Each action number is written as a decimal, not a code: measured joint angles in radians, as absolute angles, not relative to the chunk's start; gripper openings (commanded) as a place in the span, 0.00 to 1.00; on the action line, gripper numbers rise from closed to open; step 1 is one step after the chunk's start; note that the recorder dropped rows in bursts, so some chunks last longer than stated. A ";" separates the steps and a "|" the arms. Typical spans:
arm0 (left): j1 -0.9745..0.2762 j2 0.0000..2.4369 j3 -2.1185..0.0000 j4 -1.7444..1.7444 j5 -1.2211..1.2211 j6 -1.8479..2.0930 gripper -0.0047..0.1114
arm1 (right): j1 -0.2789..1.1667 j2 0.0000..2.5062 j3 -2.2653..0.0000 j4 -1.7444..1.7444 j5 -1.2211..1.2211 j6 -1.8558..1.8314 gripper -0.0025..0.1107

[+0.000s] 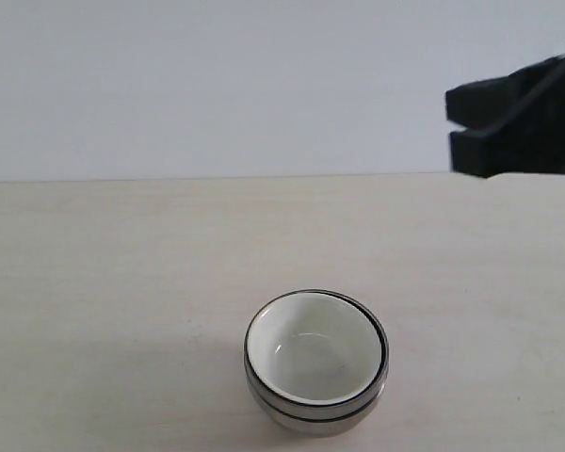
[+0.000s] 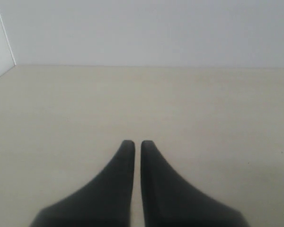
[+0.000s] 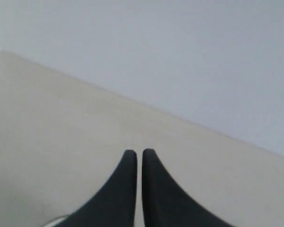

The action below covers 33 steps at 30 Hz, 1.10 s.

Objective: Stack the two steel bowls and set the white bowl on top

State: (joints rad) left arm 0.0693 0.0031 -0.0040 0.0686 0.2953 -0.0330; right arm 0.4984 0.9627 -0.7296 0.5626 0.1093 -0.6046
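White bowl (image 1: 315, 353) sits nested on the steel bowls (image 1: 311, 421), a stack close to the desk's (image 1: 122, 282) near edge, right of middle. Left gripper (image 2: 133, 144) and right gripper (image 3: 139, 153): fingers nearly together with a thin slit between, gripping nothing.

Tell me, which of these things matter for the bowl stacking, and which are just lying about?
Part of the job:
white bowl, sitting in the steel bowls
left hand and right hand, both shut and holding nothing

Not part of it:
only the table and the wall behind
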 measured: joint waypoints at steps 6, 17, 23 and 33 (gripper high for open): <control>0.069 0.003 -0.004 0.069 0.295 -0.033 0.08 | 0.498 0.684 -0.661 0.565 0.033 -0.589 0.02; 0.069 0.003 -0.004 0.069 0.295 -0.033 0.08 | 0.498 0.250 -0.607 0.574 0.068 -0.568 0.02; 0.069 0.003 -0.004 0.069 0.295 -0.033 0.08 | 0.498 0.107 -0.607 0.574 0.090 -0.580 0.02; 0.069 0.003 -0.004 0.069 0.295 -0.033 0.08 | 0.418 0.005 -0.607 0.551 0.143 -0.583 0.02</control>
